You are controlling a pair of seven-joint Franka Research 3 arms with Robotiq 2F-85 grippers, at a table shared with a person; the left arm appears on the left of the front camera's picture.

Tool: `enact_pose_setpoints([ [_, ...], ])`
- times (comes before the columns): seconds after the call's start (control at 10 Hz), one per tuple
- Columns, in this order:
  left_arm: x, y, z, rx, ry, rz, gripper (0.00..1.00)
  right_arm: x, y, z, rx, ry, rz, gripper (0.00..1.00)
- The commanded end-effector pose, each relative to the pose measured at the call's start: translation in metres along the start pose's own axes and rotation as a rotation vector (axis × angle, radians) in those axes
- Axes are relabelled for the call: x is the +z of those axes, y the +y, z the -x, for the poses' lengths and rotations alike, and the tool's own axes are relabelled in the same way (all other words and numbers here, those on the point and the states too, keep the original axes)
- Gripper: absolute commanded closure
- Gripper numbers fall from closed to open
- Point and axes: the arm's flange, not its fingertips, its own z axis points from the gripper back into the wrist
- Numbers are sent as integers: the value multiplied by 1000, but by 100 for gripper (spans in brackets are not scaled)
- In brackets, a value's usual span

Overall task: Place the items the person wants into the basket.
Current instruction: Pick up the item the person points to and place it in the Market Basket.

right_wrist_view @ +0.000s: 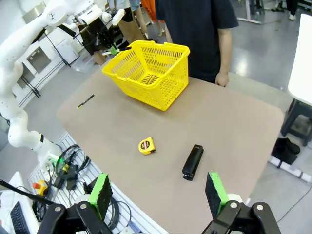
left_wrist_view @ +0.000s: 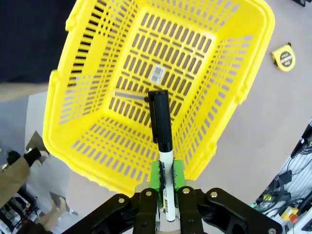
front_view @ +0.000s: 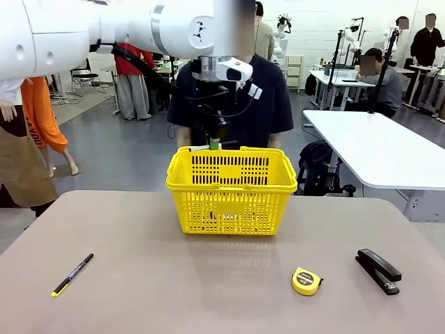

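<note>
A thin black pen with a yellow tip (front_view: 72, 274) lies slanted on the near left of the brown table (front_view: 208, 299). A round yellow tape measure (front_view: 306, 280) sits near right. Far right stands a white table (front_view: 382, 149), with a black bag (front_view: 316, 161) on the floor beside it.

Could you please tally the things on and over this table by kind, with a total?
basket: 1
marker, held by the left gripper over the basket: 1
pen: 1
tape measure: 1
stapler: 1
Total: 5
</note>
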Motion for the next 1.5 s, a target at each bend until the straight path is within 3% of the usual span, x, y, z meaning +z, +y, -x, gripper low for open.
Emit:
enact_pose_setpoints([
  [0.0, 5, 9, -16, -26, -18, -23, 88, 0, 0, -1, 9, -24, -23, 0],
  [0.1, 4, -2, -10, 39, -45, -55, 88, 0, 0, -1, 9, -24, -23, 0],
  [0.2, -4, 1, -6, -3, -13, 0, 88, 0, 0, -1, 9, -24, -23, 0],
  [0.6, -6, 1, -8, 5, -24, -4, 88, 0, 0, -1, 9, -24, -23, 0],
  [0.7, -17, 21, -4, -41, -23, -8, 88, 0, 0, -1, 9, -24, -23, 0],
  [0.9, -49, 10, -3, -62, -70, -51, 88, 0, 0, -1, 9, -24, -23, 0],
  [1.1, -70, 27, -7, -90, -56, -40, 88, 0, 0, -1, 9, -24, -23, 0],
  [1.4, -101, 23, -6, -83, -34, -20, 88, 0, 0, -1, 9, -24, -23, 0],
])
